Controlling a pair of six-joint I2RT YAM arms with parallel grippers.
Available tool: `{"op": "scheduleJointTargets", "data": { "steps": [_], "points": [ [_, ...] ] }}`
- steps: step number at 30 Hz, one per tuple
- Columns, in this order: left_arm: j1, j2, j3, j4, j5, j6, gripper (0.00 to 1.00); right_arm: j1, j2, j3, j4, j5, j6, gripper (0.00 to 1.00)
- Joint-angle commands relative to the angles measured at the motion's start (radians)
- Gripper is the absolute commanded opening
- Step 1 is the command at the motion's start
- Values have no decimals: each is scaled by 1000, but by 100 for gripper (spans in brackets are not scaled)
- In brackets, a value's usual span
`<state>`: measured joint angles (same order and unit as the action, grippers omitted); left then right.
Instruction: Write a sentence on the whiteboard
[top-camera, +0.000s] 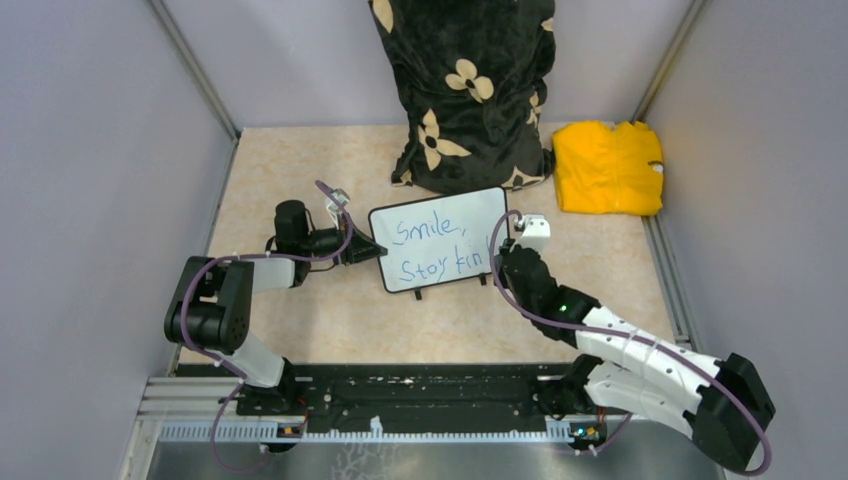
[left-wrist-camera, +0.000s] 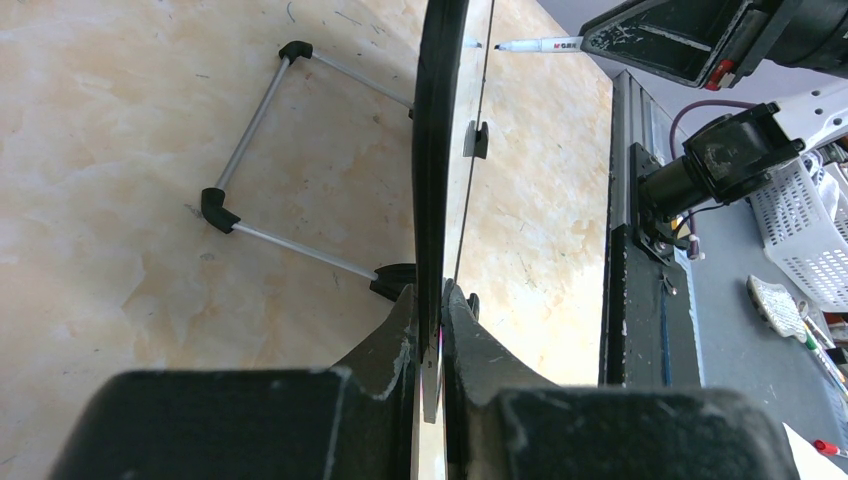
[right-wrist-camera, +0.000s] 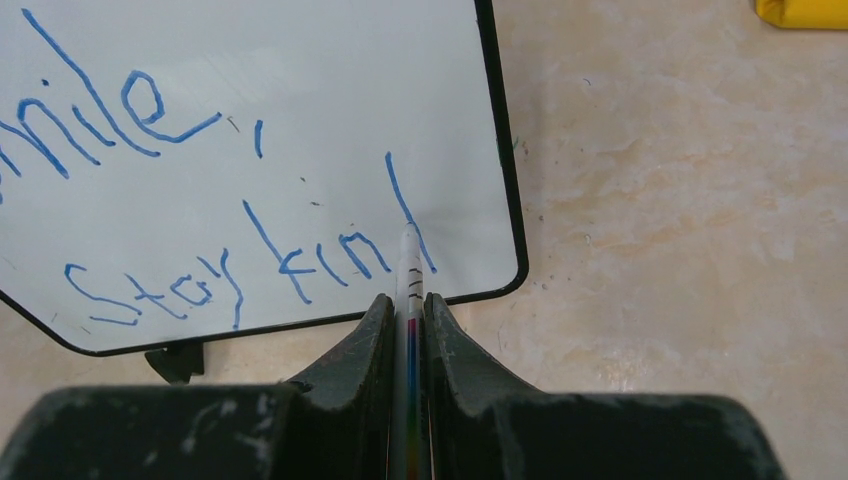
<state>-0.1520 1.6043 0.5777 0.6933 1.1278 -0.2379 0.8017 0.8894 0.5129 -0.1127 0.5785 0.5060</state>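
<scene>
Top external, please: where is the whiteboard (top-camera: 470, 205), and which way does it run?

— I see it mid-table on the beige marbled tabletop (top-camera: 400, 330), between my two arms. Its long axis runs left to right, with the right end swung slightly farther away. The written face is turned toward the near side, and the two small black feet sit on the near long edge.

And the writing?

— The sentence (top-camera: 430, 231) is blue marker in two lines that follow the long axis. "Smile," is above and "Stay kin" below, followed by one long slanted stroke.

What are the claws doing?

— My left gripper (left-wrist-camera: 432, 300) is pinched tight on the board's left short edge. On the left wrist view the board shows edge-on, a thin dark frame running straight away from the fingers. My right gripper (right-wrist-camera: 407, 305) is clamped narrow on a marker (right-wrist-camera: 411, 265) at the board's near right corner. The marker points away from me, its tip just off the white face by that slanted stroke.

Materials?

— The board has a glossy white surface, rounded corners and a dark rim. Behind it, a wire stand (left-wrist-camera: 255, 120) of silvery rods with black elbow joints shows against the tabletop. A black fabric bundle with cream flower prints (top-camera: 470, 90) sits just beyond the board's far edge. A folded yellow cloth (top-camera: 607, 168) lies at the far right.
</scene>
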Motion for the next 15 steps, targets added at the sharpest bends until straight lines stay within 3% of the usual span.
{"op": "scheduleJointTargets", "data": {
  "steps": [1,15],
  "points": [
    [-12,10,4,-51,-54,56,0,-8,16,50,42,11,-11,0],
    [-13,10,4,-51,-54,57,0,-8,51,46,62,17,-17,0]
  ]
}}
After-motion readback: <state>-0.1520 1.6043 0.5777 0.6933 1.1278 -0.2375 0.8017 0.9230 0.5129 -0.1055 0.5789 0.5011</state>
